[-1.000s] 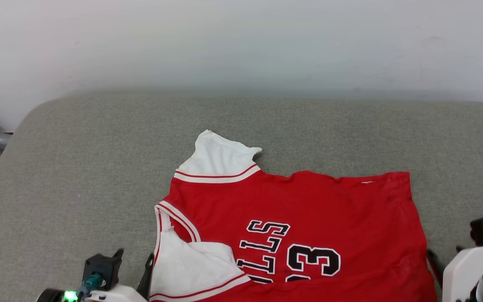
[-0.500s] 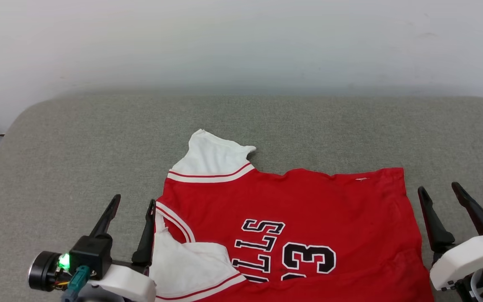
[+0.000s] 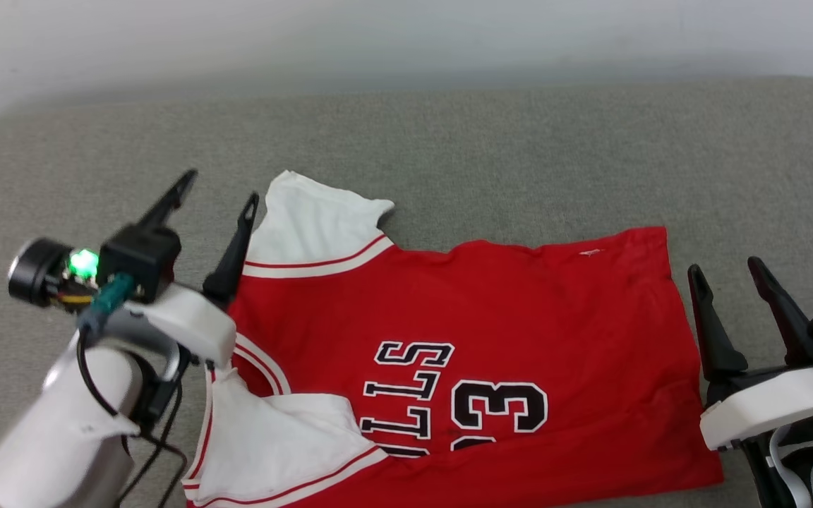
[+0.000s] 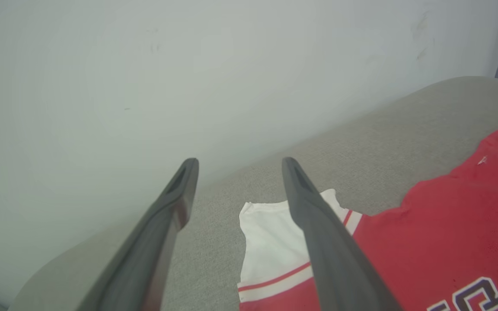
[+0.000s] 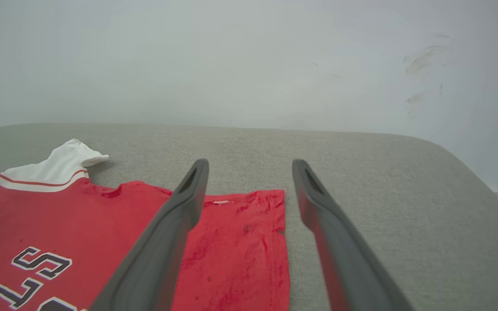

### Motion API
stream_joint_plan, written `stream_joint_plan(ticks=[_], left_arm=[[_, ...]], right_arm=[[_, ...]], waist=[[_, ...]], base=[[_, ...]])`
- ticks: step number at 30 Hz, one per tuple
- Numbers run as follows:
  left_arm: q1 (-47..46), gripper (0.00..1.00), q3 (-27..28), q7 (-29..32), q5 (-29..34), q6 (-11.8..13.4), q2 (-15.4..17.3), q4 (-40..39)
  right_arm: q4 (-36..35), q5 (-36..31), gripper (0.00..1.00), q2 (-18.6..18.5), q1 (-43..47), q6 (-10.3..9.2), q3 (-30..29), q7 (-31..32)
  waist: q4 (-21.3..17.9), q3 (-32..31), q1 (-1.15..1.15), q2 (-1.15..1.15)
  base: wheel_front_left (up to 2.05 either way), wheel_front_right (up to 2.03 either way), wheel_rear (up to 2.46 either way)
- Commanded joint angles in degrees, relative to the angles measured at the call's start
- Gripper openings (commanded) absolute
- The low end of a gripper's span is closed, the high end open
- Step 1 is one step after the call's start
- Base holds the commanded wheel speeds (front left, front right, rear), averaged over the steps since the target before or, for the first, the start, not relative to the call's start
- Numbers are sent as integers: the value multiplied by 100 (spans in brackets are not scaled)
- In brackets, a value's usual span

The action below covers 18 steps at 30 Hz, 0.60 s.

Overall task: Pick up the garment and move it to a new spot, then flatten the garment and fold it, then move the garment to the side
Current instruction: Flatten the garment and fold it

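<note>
The left pincer (image 3: 223,185) hovers wide open and empty, its inner finger just beside the white sleeve of the garment (image 3: 519,310). The red garment lies flat, its number facing up, mid-way across the grey cushion (image 3: 484,141). The right pincer (image 3: 723,264), also wide and empty, stands just off the hem edge. Bare cushion runs back to the wall (image 3: 378,35).

Bright, even, diffuse light — soft faint shadows, no glare — wrist views bowed at edges.

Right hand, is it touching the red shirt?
No. Head view: the right hand sits beside the shirt. Right wrist view: a finger overlaps it, but is higher up.
</note>
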Motion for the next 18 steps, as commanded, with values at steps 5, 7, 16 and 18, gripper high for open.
stream_joint_plan(ticks=[5,7,16,18], left_arm=[[-1224,100,-88,1004,-70,-603,290,324],[-1617,100,-131,1619,-285,-863,335,554],[-2976,100,-585,3610,-815,-1261,613,1298],[-3162,100,-766,3922,-881,-1279,692,1433]], right_arm=[[-165,-17,100,100,-272,-6,-44,-126],[-194,10,100,135,-333,-6,-42,-144],[-214,82,100,269,-675,-7,79,-336],[-197,83,100,289,-734,-6,102,-363]], waist=[[-368,764,0,0],[-441,963,0,0],[-688,1650,0,0],[-724,1764,0,0]], base=[[0,0,0],[0,0,0],[0,0,0],[0,0,0]])
